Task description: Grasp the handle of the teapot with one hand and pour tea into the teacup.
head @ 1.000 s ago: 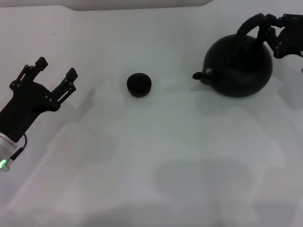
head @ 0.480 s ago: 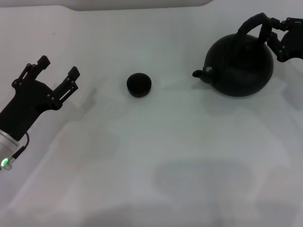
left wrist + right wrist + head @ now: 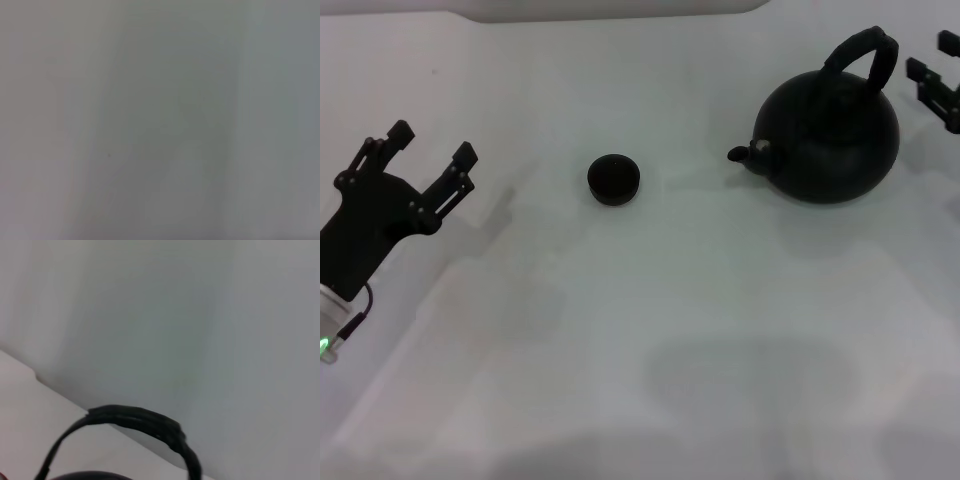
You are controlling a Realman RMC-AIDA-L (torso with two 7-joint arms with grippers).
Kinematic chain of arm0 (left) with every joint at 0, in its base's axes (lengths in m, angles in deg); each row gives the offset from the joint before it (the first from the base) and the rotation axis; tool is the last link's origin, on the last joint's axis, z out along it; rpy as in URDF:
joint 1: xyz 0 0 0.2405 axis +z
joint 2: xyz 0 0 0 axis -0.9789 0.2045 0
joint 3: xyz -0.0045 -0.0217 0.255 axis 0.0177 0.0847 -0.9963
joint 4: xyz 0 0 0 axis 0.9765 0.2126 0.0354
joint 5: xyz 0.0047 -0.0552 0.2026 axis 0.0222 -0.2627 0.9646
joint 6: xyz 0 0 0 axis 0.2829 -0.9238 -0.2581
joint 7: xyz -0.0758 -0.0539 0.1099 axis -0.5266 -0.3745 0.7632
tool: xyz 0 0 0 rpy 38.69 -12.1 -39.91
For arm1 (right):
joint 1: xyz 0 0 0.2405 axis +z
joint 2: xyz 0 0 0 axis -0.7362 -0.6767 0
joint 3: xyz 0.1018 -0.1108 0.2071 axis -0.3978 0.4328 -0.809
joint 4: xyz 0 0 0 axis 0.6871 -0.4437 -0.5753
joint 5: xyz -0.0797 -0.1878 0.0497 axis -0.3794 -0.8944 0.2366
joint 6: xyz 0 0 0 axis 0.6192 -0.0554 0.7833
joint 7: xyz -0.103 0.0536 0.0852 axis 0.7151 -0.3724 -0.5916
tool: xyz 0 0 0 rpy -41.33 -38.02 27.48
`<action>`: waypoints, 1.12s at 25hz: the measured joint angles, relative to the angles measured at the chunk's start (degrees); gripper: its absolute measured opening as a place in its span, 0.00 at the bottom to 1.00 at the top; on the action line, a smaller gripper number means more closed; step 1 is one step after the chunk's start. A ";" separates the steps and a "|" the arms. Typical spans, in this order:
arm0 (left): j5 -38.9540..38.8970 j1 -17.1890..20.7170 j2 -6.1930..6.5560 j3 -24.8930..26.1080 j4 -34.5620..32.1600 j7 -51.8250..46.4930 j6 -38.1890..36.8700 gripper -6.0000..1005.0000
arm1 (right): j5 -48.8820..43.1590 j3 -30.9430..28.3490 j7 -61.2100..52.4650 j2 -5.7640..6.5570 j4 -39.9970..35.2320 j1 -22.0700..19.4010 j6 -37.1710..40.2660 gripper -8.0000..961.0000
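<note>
The black teapot (image 3: pixel 825 135) stands upright at the far right of the white table, its spout (image 3: pixel 744 154) pointing toward the teacup (image 3: pixel 613 179). The small dark teacup sits near the table's middle. The arched handle (image 3: pixel 867 52) rises free over the pot; nothing touches it. My right gripper (image 3: pixel 935 62) is at the right edge, just beside the handle, open and apart from it. In the right wrist view the handle (image 3: pixel 145 421) arches close below the camera. My left gripper (image 3: pixel 432 141) hovers open at the left, holding nothing.
The white table (image 3: pixel 650 320) has a pale raised rim along its far edge (image 3: pixel 620 8). The left wrist view holds only blank grey wall (image 3: pixel 160 120).
My right gripper let go of the handle and drew back to the right, away from the teapot. The left gripper drifted slightly left. Teapot and teacup stayed put.
</note>
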 joint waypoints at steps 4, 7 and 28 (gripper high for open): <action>-1.10 0.71 0.14 -0.01 -0.38 0.00 0.32 0.84 | 0.45 -3.36 3.32 -0.56 -0.43 -1.55 -0.94 0.46; -2.31 1.61 0.24 -0.02 -1.07 0.00 0.50 0.84 | 1.24 -6.61 5.57 -1.26 -1.25 -2.47 -0.85 0.46; -23.41 7.01 0.37 0.03 -6.96 2.07 6.49 0.84 | 21.57 -16.60 15.06 -1.53 -17.51 -1.52 -6.31 0.46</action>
